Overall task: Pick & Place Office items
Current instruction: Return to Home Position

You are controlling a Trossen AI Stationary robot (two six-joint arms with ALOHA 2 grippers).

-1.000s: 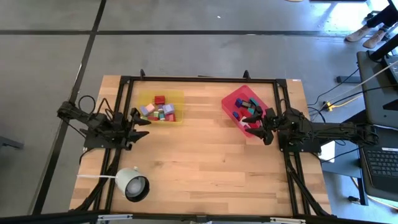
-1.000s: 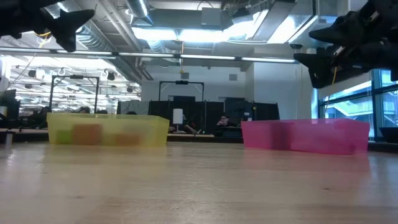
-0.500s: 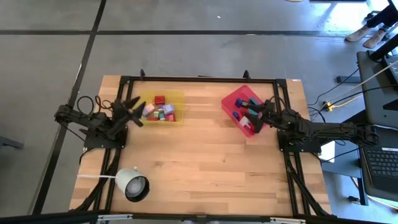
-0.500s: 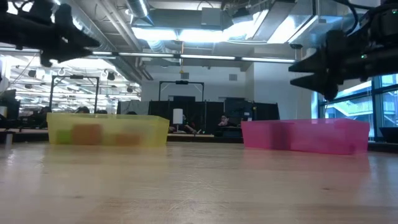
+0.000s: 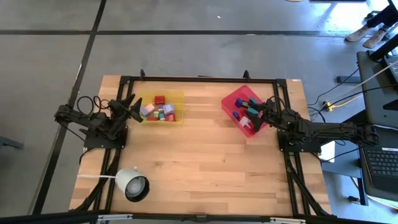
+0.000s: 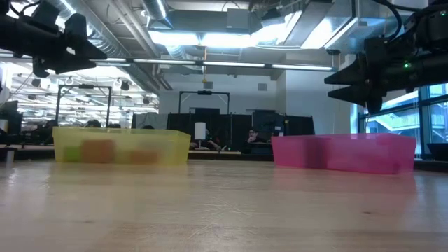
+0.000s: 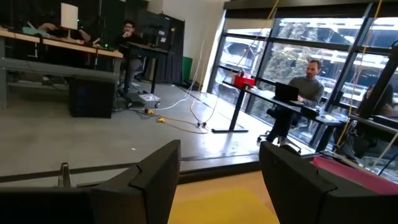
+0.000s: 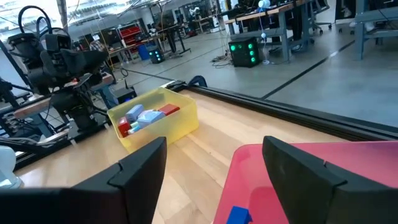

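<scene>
1. High view: the left gripper [image 5: 131, 108] has its jaws spread wide and empty, raised just beside the yellow tray [image 5: 178, 94].
2. The right gripper [image 5: 263, 112] is equally agape and empty, above the red tray's [image 5: 231, 100] edge.
3. The office items [image 5: 163, 112] lie inside both trays.

The left bin [image 5: 177, 94] and the right bin [image 5: 232, 99] sat well apart toward the table's [image 5: 205, 168] far edge, office items [image 5: 160, 113] inside each. A lamp [image 5: 132, 185] lay near the front left corner. The left gripper [image 5: 132, 107] hung beside its bin, the right gripper [image 5: 260, 112] over its bin's rim.
</scene>
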